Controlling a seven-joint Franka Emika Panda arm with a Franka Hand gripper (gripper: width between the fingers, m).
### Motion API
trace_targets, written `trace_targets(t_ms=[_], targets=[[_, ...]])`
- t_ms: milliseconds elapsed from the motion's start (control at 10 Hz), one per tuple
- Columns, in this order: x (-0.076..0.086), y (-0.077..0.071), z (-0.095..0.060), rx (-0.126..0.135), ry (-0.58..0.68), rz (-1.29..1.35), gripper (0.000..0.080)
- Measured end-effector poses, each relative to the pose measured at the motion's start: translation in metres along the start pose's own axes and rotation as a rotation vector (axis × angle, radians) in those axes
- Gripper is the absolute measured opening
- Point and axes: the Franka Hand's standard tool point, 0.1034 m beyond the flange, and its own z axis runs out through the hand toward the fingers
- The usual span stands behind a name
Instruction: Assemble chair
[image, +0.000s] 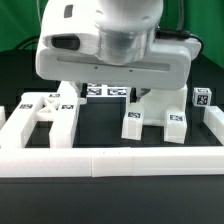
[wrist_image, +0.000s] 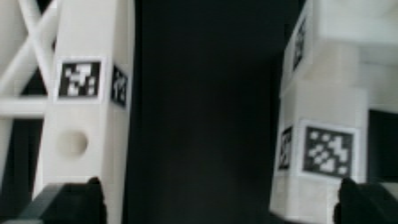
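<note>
Here, one cross-braced frame and three legs (all tagged).

Rail: white, low, runs along the front of the table and turns back at both ends. Table top black, matte. Marker board: flat on the table farther back, partly hidden, tags showing. Green backdrop at the exterior view's left.

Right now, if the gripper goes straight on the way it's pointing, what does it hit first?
Probably the bare table: the open gripper points into the dark gap between the frame and another white part. Its fingers sit near both edges; depth is unclear.
</note>
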Motion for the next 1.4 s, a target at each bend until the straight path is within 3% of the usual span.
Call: trace_targets(t_ms=[100, 200, 400, 600, 700, 900, 1000, 1400], targets=[[-0.001, 0.016, 0.001, -0.001, 0.059, -0.03, 0.0649], [0.005, 0.03, 0.0, -0.019, 0.157, -0.066, 0.0649], [0.004, 0.037, 0.003, -0.04, 0.262, -0.052, 0.0649], [0.011, 0.045, -0.001, -0.078, 0.421, -0.047, 0.0649], [0.007, 0.046, 0.005, -0.074, 0.415, -0.034, 0.0649], [0.012, 0.05, 0.01, -0.035, 0.35, 0.023, 0.0649], [0.017, 0.05, 0.011, -0.033, 0.347, 0.026, 0.0649], [0.026, 0.045, 0.04, -0.04, 0.34, 0.022, 0.0649]])
